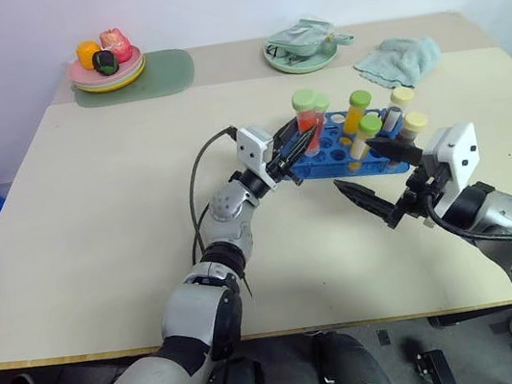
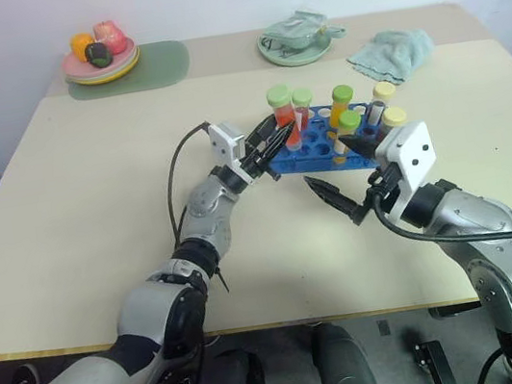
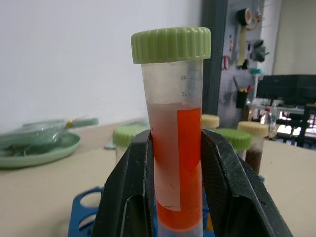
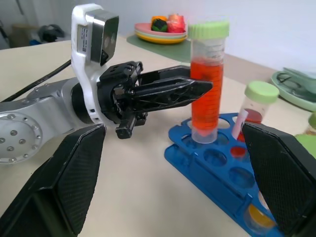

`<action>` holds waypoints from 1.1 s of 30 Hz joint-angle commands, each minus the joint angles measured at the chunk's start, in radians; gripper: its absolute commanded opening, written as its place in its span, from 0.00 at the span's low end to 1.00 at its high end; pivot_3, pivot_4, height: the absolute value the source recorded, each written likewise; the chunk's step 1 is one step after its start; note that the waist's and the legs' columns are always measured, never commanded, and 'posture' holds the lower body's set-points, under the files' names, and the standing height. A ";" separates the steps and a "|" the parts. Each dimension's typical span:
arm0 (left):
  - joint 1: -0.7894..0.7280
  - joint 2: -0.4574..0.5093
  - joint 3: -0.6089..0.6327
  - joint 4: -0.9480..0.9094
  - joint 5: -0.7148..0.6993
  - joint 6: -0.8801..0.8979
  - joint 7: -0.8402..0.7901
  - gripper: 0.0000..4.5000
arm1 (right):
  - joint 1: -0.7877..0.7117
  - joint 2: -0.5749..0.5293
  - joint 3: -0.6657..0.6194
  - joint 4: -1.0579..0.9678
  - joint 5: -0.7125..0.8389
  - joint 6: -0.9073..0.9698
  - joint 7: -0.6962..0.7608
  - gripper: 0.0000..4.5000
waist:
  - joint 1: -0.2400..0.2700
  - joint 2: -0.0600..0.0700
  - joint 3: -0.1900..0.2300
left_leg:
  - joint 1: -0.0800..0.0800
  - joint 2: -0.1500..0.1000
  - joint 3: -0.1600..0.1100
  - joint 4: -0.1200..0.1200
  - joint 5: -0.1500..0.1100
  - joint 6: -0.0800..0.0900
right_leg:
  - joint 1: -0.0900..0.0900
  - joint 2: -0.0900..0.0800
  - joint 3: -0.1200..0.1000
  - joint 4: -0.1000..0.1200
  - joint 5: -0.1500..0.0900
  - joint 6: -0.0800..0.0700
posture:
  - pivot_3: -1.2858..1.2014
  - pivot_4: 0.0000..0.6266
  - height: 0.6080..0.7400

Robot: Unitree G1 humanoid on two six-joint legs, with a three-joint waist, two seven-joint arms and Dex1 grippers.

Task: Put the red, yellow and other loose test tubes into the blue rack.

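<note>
Clenching a clear plastic red tube (image 4: 206,89) with ribbed green cap, left hand (image 1: 291,154) holds its base above the blue rack (image 4: 222,177), a moulded tray of round wells. Right hand (image 1: 370,176) splayed, released, beside rack.

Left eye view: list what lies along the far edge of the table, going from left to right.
Plate of toy fruit on a green mat → green plate holding a crumpled bag → light green cloth.
</note>
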 commanded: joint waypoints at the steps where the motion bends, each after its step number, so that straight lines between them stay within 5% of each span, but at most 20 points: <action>1: -0.043 -0.016 0.015 0.012 0.017 0.002 0.016 0.21 | 0.005 0.004 -0.027 -0.049 0.013 -0.006 -0.012 1.00 | 0.000 0.000 0.000 | 0.000 0.000 0.000 0.000 0.000 0.000 | 0.000 0.000 0.000 0.000 0.000 0.000 | 0.52 0.24 1.00; 33: -0.076 -0.042 -0.013 0.081 0.199 0.042 0.186 0.21 | 0.048 -0.005 -0.051 -0.095 0.042 0.014 -0.041 1.00 | 0.000 0.000 0.000 | 0.000 0.000 0.000 0.000 0.000 0.000 | 0.000 0.000 0.000 0.000 0.000 0.000 | 0.52 0.24 1.00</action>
